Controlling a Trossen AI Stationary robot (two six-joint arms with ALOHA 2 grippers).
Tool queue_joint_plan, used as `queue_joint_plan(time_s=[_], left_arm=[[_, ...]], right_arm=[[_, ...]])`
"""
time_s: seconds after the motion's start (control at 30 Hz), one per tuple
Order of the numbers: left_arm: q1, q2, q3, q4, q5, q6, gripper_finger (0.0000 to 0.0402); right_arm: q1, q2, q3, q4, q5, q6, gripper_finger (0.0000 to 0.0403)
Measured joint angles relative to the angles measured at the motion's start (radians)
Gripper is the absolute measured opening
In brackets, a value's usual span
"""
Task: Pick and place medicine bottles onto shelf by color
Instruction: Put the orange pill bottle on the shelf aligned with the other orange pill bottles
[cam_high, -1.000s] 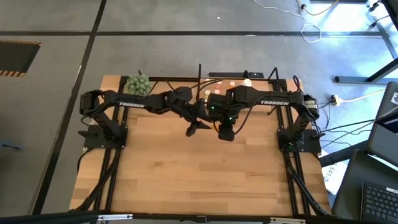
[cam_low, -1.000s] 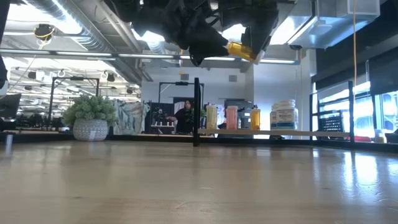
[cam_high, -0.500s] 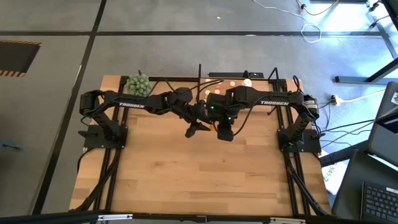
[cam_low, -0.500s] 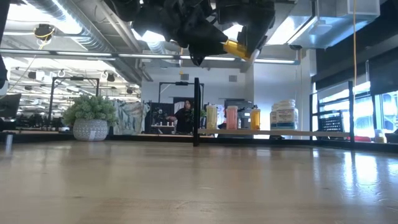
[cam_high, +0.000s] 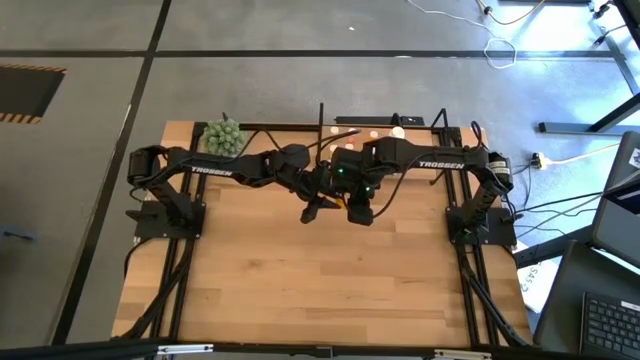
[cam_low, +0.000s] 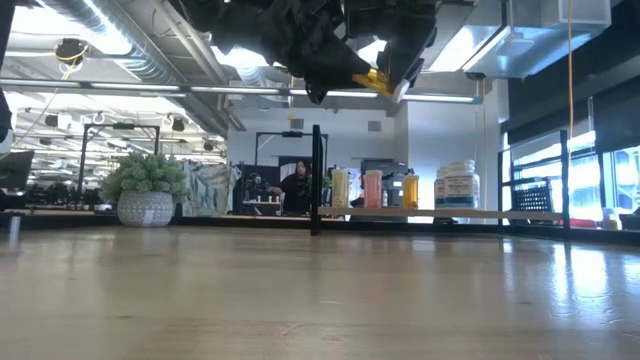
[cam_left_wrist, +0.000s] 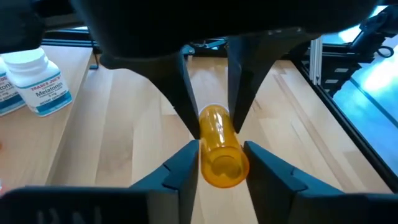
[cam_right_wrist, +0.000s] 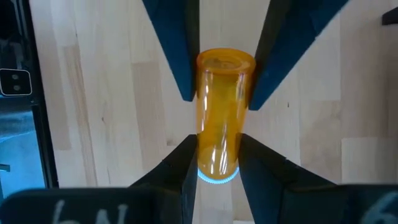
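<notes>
An orange see-through medicine bottle (cam_right_wrist: 222, 106) hangs in the air above the middle of the table, tilted, between both grippers. My right gripper (cam_right_wrist: 217, 152) is shut on its white-capped end. My left gripper (cam_left_wrist: 221, 158) meets it from the table's left and is shut on its bare bottom end. In the high view the two grippers (cam_high: 318, 205) (cam_high: 358, 210) stand tip to tip. The shelf (cam_low: 440, 212) at the table's far edge carries several other bottles (cam_low: 372, 188). My left gripper pinches the bottle's bottom end (cam_left_wrist: 219, 169) between its two fingers (cam_left_wrist: 186, 165), one on each side. The fingers come nearly level from the table's left. The bottle is lifted clear of the table. My right gripper pinches the capped end (cam_right_wrist: 217, 163) between its two fingers (cam_right_wrist: 186, 158). It comes slanting down from above on the right. The rest of the bottle sticks out past the fingertips toward the left gripper, tilted, well above the table.
A green spiky plant ball (cam_high: 222, 135) sits at the far left corner of the table. A white bottle labelled Melatonin (cam_left_wrist: 38, 81) stands on the shelf side. A black upright (cam_low: 316, 180) rises at the far edge. The near wooden tabletop (cam_high: 320, 290) lies bare.
My left gripper's fingers have drawn together around the bottle's bottom end. The right gripper has tipped a little, and the bottle's tilt has changed slightly with it. Both arms have otherwise kept their places.
</notes>
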Motion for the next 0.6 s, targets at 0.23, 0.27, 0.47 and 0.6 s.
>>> queue_joint_plan(time_s=[0.23,0.27,0.47,0.6], left_arm=[[0.0,0.0,0.0,0.0,-0.001,0.02,0.0073],[0.0,0.0,0.0,0.0,-0.001,0.021,0.0073],[-0.001,0.0,0.0,-0.001,0.003,0.019,0.0077],[-0.001,0.0,0.0,-0.001,0.004,0.019,0.0077]], right_arm=[[0.0,0.0,0.0,-0.004,0.001,0.003,0.0108],[0.0,0.0,0.0,-0.004,0.001,0.003,0.0108],[0.0,0.0,0.0,-0.003,-0.002,0.004,0.0108],[0.0,0.0,0.0,-0.003,-0.002,0.003,0.0108]])
